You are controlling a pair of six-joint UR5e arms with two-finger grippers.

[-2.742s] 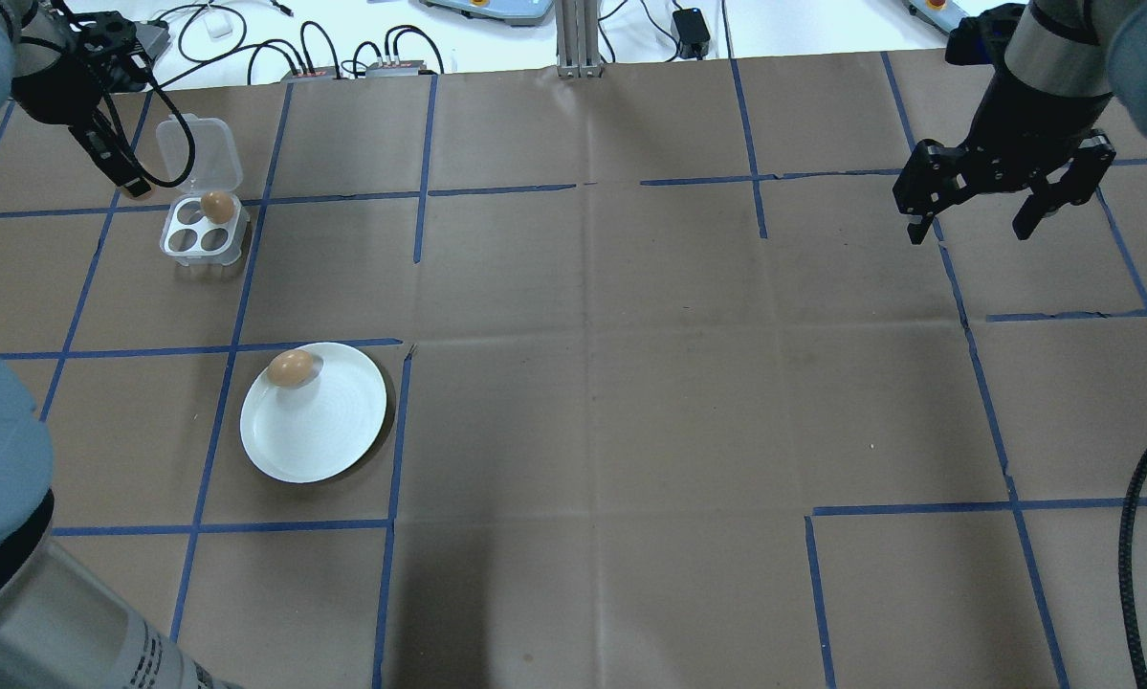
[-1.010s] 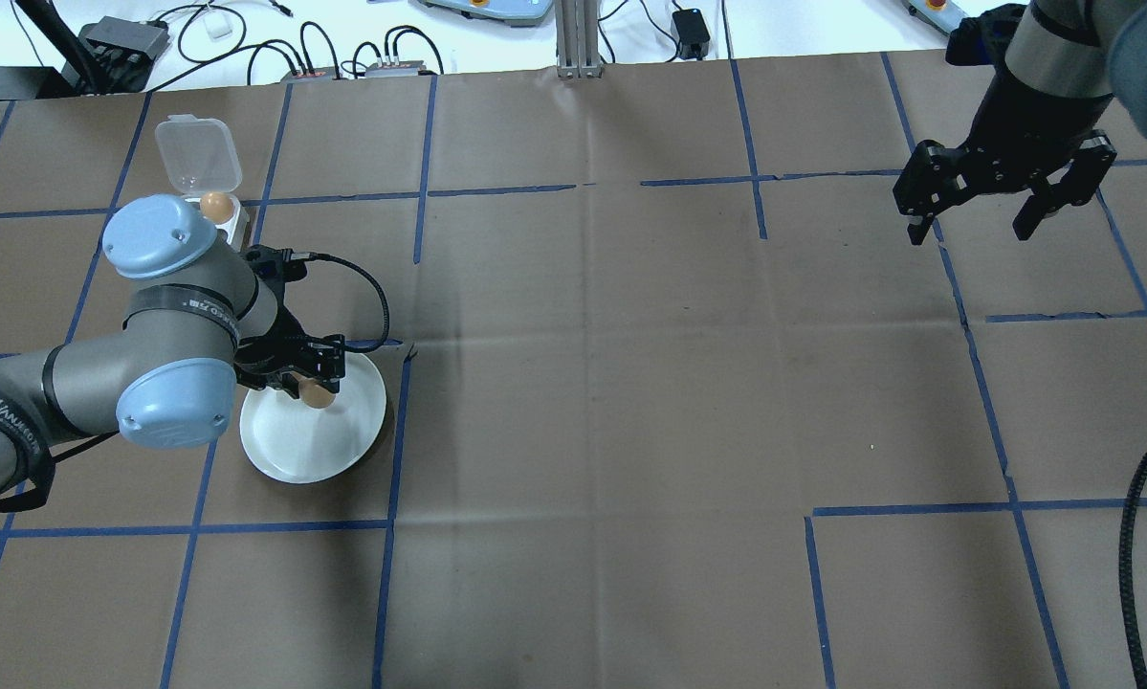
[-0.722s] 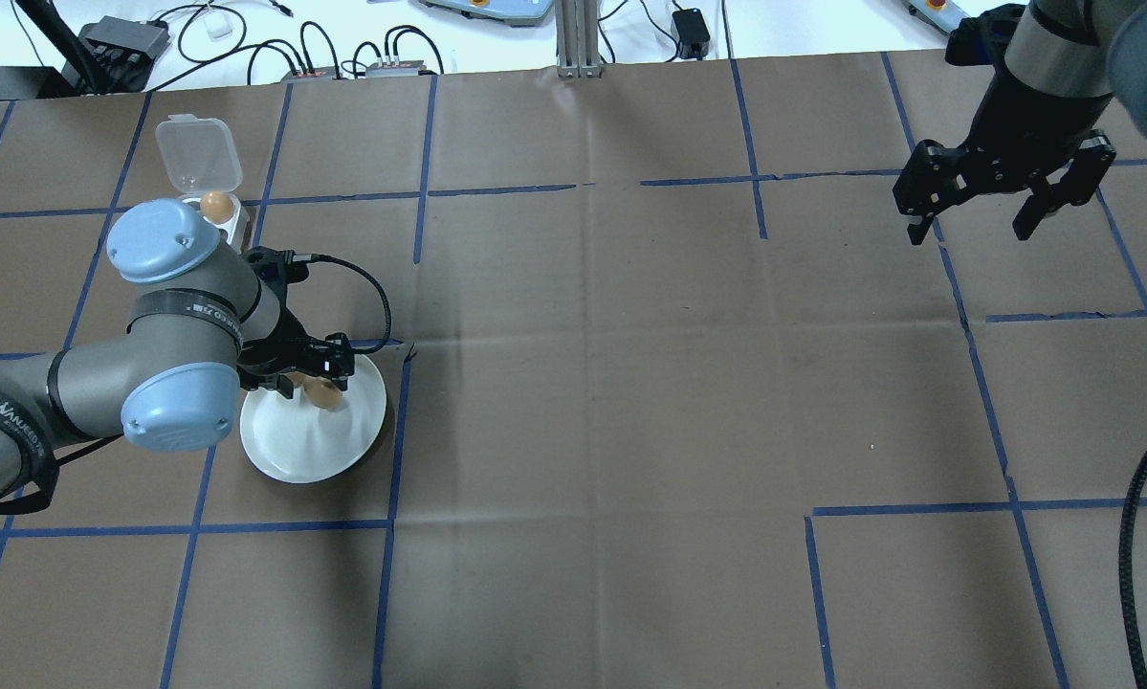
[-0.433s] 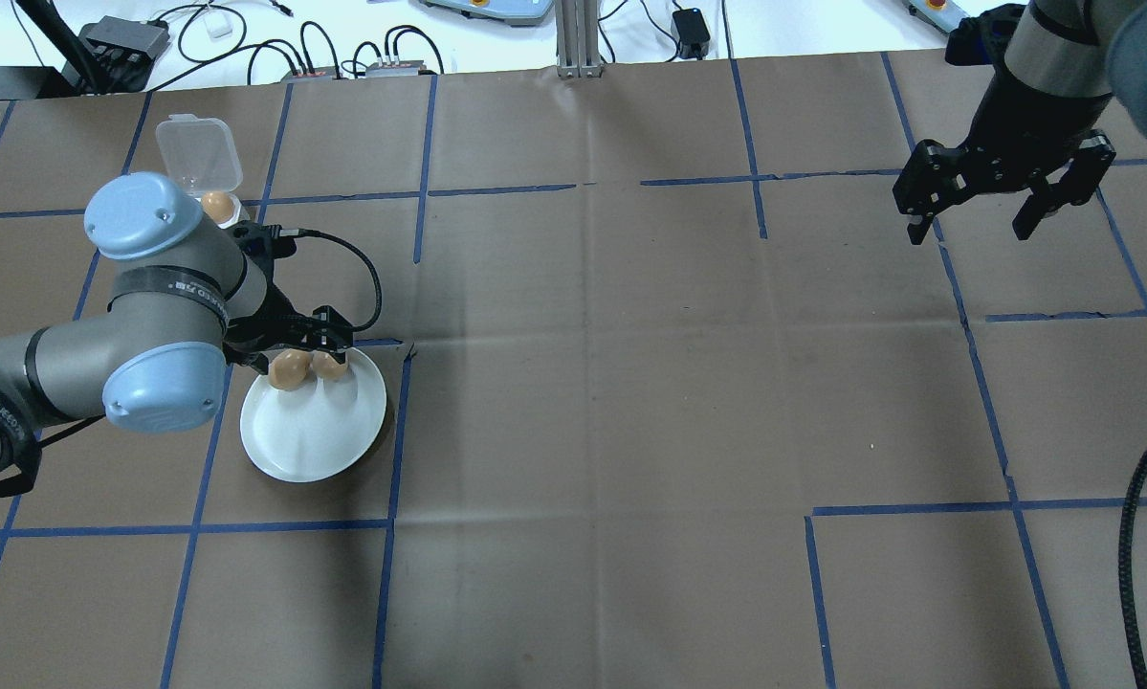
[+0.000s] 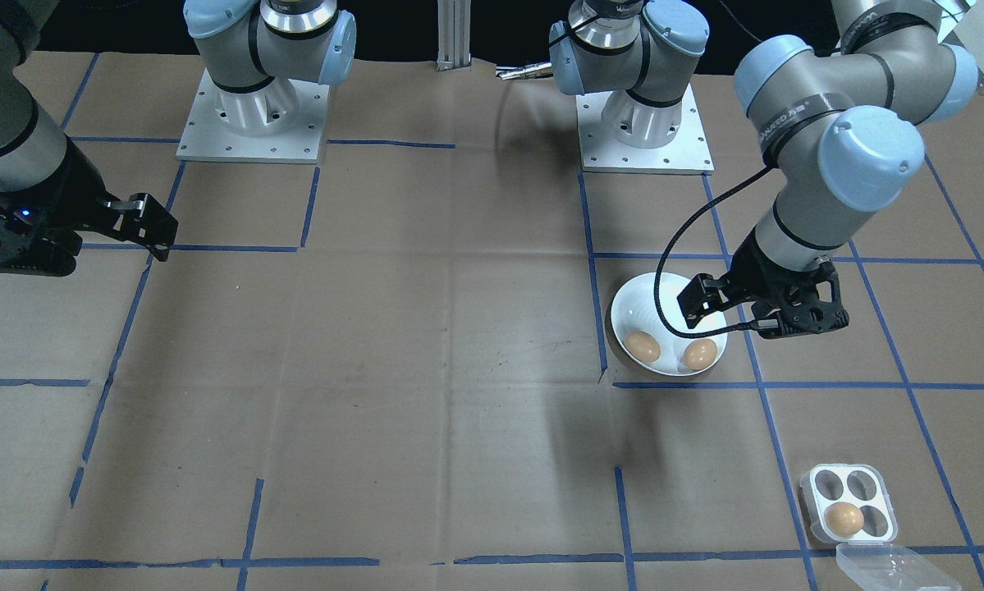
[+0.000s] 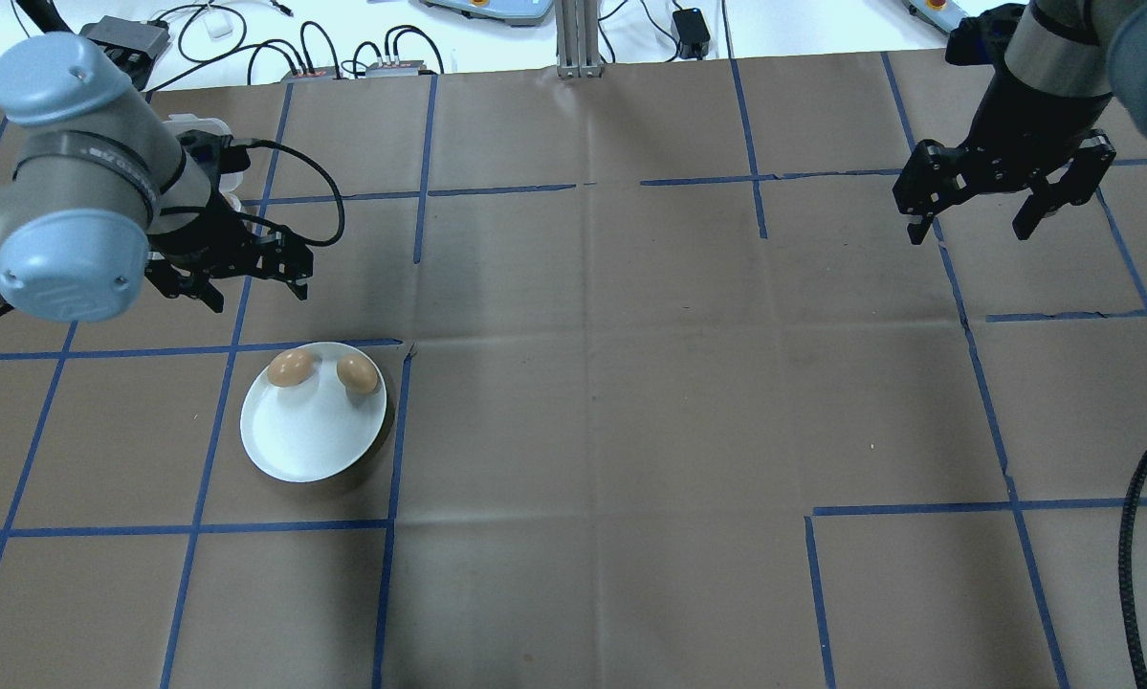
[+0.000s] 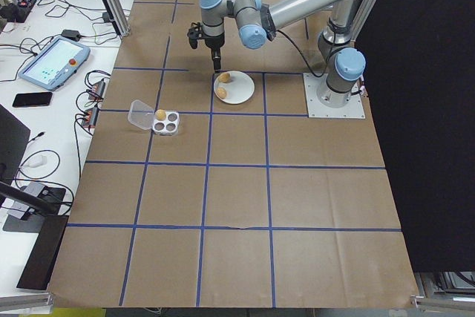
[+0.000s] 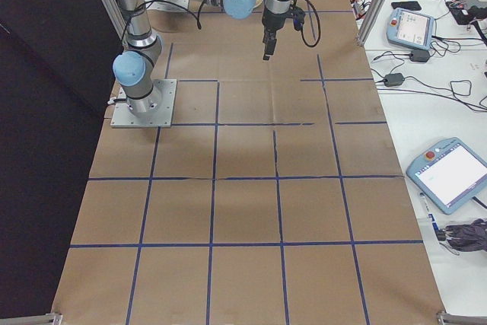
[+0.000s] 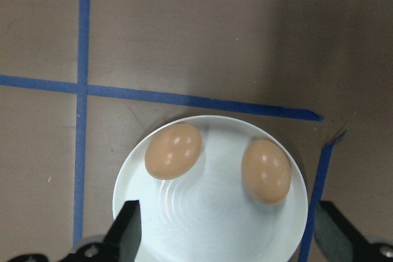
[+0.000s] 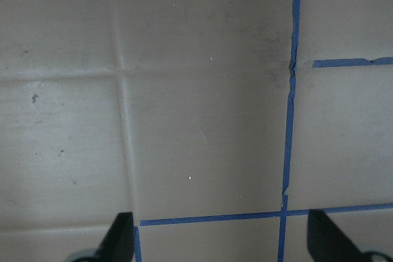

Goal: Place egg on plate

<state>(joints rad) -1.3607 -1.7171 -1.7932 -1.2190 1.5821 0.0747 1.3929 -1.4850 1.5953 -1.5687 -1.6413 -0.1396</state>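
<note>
Two eggs (image 6: 293, 368) sit at the plate's (image 6: 305, 450) twelve o'clock rim. The left end effector (image 6: 240, 275) hangs spread and empty above; I'd lift straight up to avoid nudging them.

a robotics lab — taped grid table (image 6: 630, 383), teach pendants (image 8: 450, 173), cables (image 7: 44, 5) alongside.

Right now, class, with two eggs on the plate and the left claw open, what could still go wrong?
1. Both brown eggs lie near the rim of the small white round plate, so a nudge might roll one off.
2. The open left claw hangs close to the plate; sweeping low could bump it.
</note>
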